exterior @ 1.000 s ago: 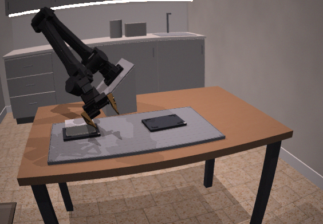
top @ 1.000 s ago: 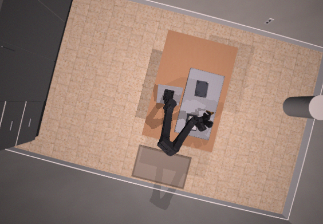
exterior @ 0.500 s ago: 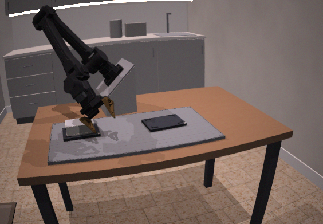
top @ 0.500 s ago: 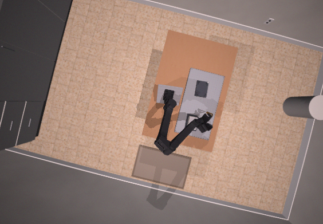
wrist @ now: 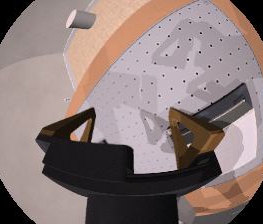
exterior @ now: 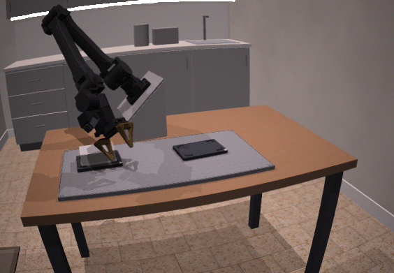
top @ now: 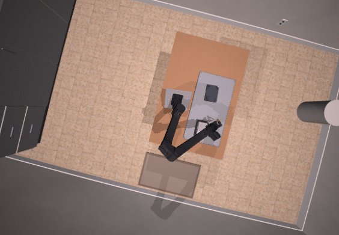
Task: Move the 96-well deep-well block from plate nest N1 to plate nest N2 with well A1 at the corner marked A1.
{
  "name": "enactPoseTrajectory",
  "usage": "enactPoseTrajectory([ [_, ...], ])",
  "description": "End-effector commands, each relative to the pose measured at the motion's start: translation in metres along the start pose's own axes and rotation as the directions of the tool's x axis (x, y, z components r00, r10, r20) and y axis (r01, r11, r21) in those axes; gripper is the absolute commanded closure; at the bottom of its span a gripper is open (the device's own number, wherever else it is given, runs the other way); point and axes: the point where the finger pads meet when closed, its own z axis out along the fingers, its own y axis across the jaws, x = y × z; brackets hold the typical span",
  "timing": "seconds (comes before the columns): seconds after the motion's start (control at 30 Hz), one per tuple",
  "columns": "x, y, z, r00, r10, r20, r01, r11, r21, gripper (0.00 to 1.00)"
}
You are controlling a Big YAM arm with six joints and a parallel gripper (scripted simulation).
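The deep-well block (exterior: 97, 156) is a pale, see-through box. It sits on the dark plate nest N1 (exterior: 99, 165) at the left end of the grey mat (exterior: 164, 163). From above, the block (top: 201, 126) lies beside the wrist. The empty dark nest N2 (exterior: 200, 149) lies flat further right on the mat, and it also shows in the top view (top: 211, 92). My gripper (exterior: 116, 140) is open and empty, with its orange fingers pointing down above the mat beside the block. In the wrist view the fingers stand wide apart, and the nest's dark edge (wrist: 231, 111) lies to their right.
A tilted grey panel (exterior: 141, 93) stands behind the arm on the brown table (exterior: 195, 158). A counter with a cylinder (exterior: 141, 35) and a box (exterior: 165, 35) runs along the back wall. A low brown crate (top: 169, 178) sits on the floor by the table.
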Motion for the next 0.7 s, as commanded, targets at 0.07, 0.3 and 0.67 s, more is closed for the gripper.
enactPoseTrajectory([
  [0.07,-0.008,0.001,-0.019,0.984,0.179,-0.009,-0.179,0.982,0.053,0.00],
  [0.3,-0.015,-0.013,-0.033,0.952,0.307,-0.001,-0.303,0.941,0.153,0.00],
  [0.67,-0.012,-0.044,-0.069,0.839,0.536,0.092,-0.528,0.761,0.377,0.00],
])
